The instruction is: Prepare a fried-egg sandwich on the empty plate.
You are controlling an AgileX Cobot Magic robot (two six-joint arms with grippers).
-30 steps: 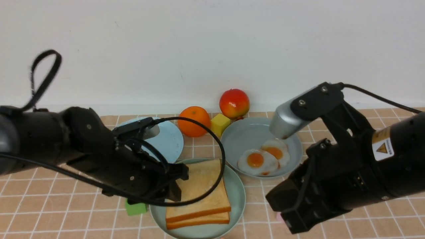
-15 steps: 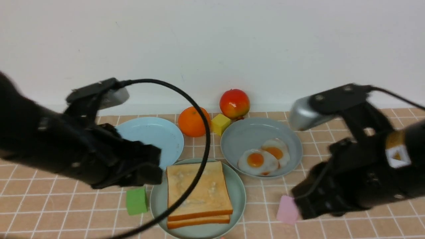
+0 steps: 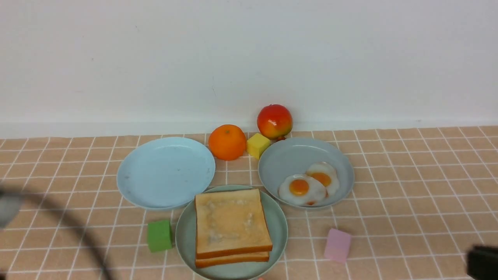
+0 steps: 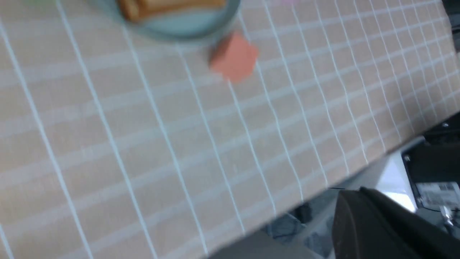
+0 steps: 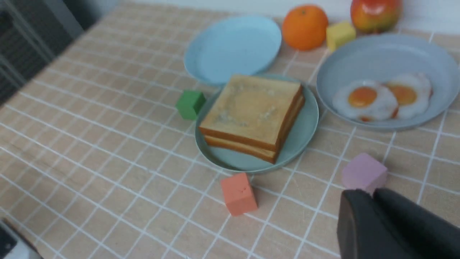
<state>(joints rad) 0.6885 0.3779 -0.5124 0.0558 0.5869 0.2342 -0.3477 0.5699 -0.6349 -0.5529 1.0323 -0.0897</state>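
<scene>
Two golden toast slices (image 3: 231, 223) lie stacked on the mint-green plate (image 3: 281, 230), near the front middle. I see no egg between them. Two fried eggs (image 3: 307, 186) sit in the grey-blue plate (image 3: 288, 159) behind and to the right. The right wrist view shows the toast (image 5: 251, 108), its plate (image 5: 305, 122) and the eggs (image 5: 381, 99). My right gripper (image 5: 372, 194) is shut and holds nothing, raised well above the table. My left gripper (image 4: 355, 192) is shut and empty, past the table's front edge. The mint plate (image 4: 187, 27) shows blurred far off.
An empty light blue plate (image 3: 166, 172) is at the back left. An orange (image 3: 227, 142), an apple (image 3: 274, 121) and a yellow cube (image 3: 257, 145) stand behind the plates. A green cube (image 3: 159, 235), a pink cube (image 3: 337, 245) and a salmon cube (image 5: 238, 193) lie around the mint plate.
Both arms have pulled back from over the plates to the frame's lower corners. The left gripper left the toast stack and shut. Toast and eggs have not moved.
</scene>
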